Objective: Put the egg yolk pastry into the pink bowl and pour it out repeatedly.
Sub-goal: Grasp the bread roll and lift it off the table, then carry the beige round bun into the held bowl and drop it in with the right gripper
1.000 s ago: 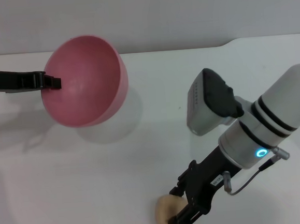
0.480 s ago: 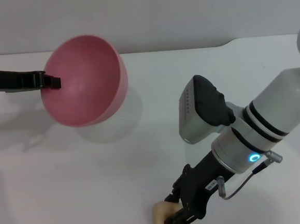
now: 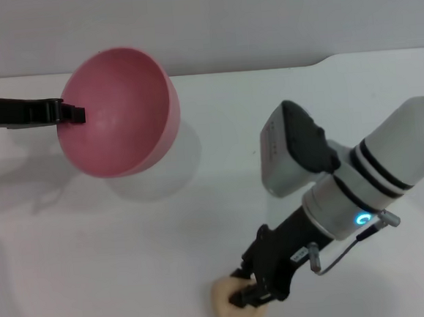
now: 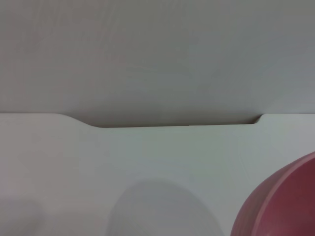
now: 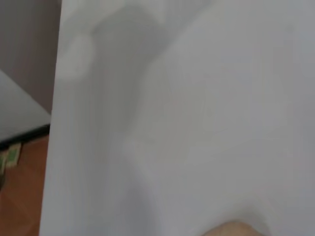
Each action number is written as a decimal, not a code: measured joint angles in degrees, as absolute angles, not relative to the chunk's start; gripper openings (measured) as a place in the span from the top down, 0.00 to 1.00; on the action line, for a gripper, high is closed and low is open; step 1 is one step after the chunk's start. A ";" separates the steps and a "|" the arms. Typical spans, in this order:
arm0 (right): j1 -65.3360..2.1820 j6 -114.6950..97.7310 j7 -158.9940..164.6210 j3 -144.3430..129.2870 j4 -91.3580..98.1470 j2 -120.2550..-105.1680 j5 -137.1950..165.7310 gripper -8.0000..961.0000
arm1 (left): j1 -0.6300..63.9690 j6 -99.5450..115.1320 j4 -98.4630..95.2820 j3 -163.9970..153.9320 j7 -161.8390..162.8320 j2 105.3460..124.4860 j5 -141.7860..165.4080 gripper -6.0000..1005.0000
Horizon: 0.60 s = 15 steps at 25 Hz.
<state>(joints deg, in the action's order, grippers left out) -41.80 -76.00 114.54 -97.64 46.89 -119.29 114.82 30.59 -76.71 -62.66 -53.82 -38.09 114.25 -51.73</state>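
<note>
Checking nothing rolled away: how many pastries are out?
1: the egg yolk pastry lies at the table's near edge, under the right gripper.

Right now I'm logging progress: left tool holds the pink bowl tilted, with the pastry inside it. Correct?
Not quite. The head view shows the egg yolk pastry on the table at the right tool; the left tool does hold the tilted pink bowl.
</note>
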 joint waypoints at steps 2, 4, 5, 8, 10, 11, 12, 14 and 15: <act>-40.67 -76.01 112.74 -95.26 47.43 -119.12 113.09 0.67 | 30.58 -76.71 -62.61 -53.94 -38.11 114.24 -51.67 0.99; -39.52 -76.72 110.37 -92.41 47.80 -118.94 110.64 0.69 | 30.58 -76.71 -62.35 -54.04 -38.12 114.18 -51.31 0.99; -38.83 -77.50 108.85 -90.65 47.98 -118.87 109.30 0.69 | 30.58 -76.72 -62.07 -54.06 -38.13 114.09 -50.96 0.99; -37.10 -80.85 105.55 -85.16 49.36 -118.72 105.48 0.72 | 30.66 -76.71 -61.29 -54.10 -38.14 114.04 -49.47 0.99; -36.00 -84.20 103.26 -81.07 51.55 -118.68 102.64 0.74 | 30.96 -76.64 -60.65 -54.12 -38.14 114.06 -48.00 0.99; -35.47 -85.75 102.27 -79.31 52.81 -118.69 101.32 0.75 | 31.19 -76.68 -60.37 -54.14 -38.14 114.09 -47.43 0.99; -35.01 -86.80 101.53 -77.59 54.22 -118.67 100.08 0.75 | 31.45 -76.85 -60.15 -54.16 -38.14 114.14 -46.91 0.99; -34.59 -87.62 101.19 -74.75 56.87 -118.67 98.92 0.77 | 32.12 -77.49 -59.86 -54.23 -38.10 114.38 -45.76 0.99; -34.55 -87.71 101.18 -73.54 58.14 -118.66 98.72 0.78 | 32.55 -78.02 -59.79 -54.31 -38.08 114.61 -45.14 0.99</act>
<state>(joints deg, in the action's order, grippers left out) -34.55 -87.71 101.18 -73.54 58.14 -118.66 98.72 32.55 -78.02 -59.79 -54.31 -38.08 114.61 -45.14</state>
